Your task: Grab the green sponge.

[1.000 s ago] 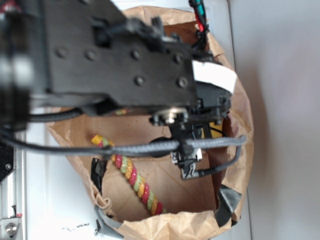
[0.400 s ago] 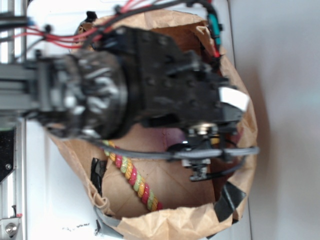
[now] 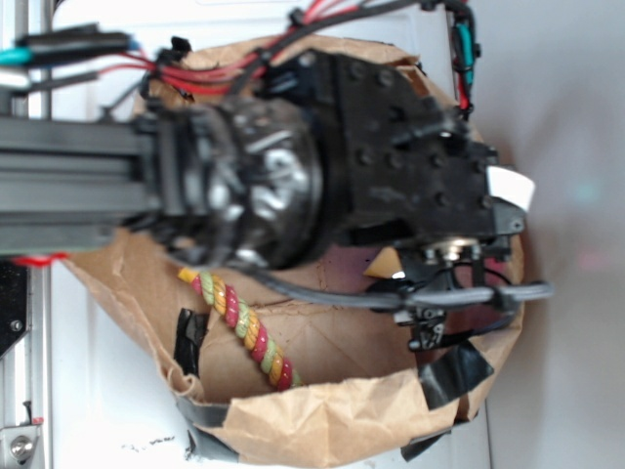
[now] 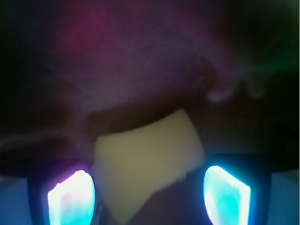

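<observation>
Progress over the last second: the arm has moved toward the right side of the paper bag (image 3: 322, 430) and lower into it. In the wrist view the gripper (image 4: 149, 197) is open, one finger (image 4: 71, 199) on each side of the green sponge (image 4: 147, 161). The sponge lies near the bag's right wall; closing the jaws looks like the next step.
</observation>
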You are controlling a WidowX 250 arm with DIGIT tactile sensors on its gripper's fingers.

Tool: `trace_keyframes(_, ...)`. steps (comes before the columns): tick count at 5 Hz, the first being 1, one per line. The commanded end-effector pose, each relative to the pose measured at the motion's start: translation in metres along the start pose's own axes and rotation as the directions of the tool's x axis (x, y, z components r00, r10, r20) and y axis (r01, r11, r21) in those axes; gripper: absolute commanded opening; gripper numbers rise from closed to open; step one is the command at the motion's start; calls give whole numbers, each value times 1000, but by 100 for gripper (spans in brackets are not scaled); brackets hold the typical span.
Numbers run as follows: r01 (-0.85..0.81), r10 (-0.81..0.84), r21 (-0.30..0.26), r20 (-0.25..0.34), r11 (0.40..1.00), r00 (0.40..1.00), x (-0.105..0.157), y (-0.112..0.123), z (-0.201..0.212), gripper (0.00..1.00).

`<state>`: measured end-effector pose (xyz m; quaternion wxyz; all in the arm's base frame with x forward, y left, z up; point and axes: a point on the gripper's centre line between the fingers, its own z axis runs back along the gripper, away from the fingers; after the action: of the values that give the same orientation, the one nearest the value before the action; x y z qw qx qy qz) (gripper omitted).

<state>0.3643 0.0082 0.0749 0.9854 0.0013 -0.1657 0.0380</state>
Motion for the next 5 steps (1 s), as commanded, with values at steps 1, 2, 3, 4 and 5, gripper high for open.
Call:
trace_keyframes(1,-134,134,22,17,991,991,38,-3,6,100)
trace_keyframes(2,-176,176,35,-4,984,984,51,2,-1,100)
trace_keyframes(3,-151,152,40,-14,988,988,21,-24,1,100)
trace_keyframes(4,-104,105,43,-31,994,994,11,-30,-8,100)
trace_keyframes(5,-96,97,63,-15,993,995,13,-27,-8,0)
